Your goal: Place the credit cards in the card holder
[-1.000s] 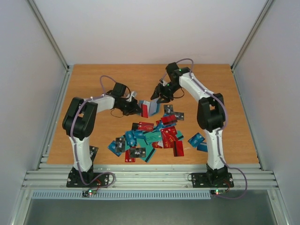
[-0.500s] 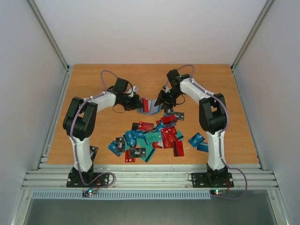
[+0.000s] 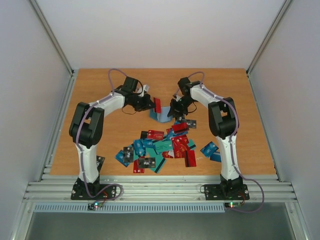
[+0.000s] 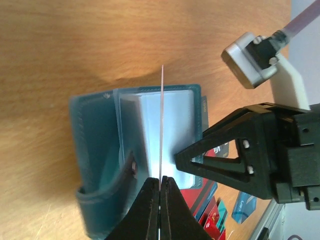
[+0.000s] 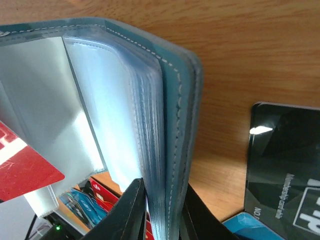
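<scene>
Red card (image 3: 158, 105) over open card holder (image 3: 163, 117)

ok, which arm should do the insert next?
Left. The left gripper is shut on a red card, edge-on over the open card holder. The right gripper is clamped on the holder's cover and sleeves, steadying it.

Left claw (image 4: 160, 186) and right claw (image 5: 162, 196) both pinched, facing inward.

Credit cards (image 3: 162, 147) on a wooden table (image 3: 255, 125)
Red, teal, blue and black ones lie in a messy heap near its front middle.
</scene>
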Controlling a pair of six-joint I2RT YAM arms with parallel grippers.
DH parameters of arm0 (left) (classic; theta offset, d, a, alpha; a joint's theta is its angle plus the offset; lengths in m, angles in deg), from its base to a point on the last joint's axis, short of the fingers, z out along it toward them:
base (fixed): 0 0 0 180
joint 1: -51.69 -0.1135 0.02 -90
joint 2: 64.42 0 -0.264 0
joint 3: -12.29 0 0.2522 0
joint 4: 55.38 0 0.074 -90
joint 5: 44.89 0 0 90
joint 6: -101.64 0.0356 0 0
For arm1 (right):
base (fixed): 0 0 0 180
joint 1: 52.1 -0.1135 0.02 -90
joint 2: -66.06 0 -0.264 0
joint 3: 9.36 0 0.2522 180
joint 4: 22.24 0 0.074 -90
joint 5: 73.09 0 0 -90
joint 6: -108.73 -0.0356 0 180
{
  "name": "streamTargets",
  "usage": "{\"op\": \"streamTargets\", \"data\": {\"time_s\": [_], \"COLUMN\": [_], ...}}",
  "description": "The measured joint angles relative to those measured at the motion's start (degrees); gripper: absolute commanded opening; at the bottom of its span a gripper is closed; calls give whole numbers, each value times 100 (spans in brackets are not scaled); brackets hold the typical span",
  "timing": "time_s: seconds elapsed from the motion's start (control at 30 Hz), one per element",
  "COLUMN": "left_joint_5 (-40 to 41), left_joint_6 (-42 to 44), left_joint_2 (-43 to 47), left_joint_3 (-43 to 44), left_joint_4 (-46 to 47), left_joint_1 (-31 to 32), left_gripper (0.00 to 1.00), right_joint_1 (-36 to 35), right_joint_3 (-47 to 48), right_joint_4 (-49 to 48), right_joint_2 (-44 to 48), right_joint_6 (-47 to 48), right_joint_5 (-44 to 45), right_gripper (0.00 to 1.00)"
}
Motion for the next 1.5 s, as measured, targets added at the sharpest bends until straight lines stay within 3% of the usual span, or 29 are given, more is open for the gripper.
{"op": "streamTargets", "data": {"time_s": [0.73,1.5], "left_joint_5": [-212,-420], "left_joint_6": [-109,-85], "left_joint_2": [-654,-774], "left_joint_3": [317,66], "left_joint_4": [151,564], "left_joint_1": [-2,-2], "left_gripper": [0,0], "right_joint_1": [203,236], "right_joint_3": [170,227], "right_joint_4": [52,92], "right_joint_2": [-345,-442], "right_joint_6": [280,173], "right_joint_5": [-479,-658], "right_gripper": [14,23]}}
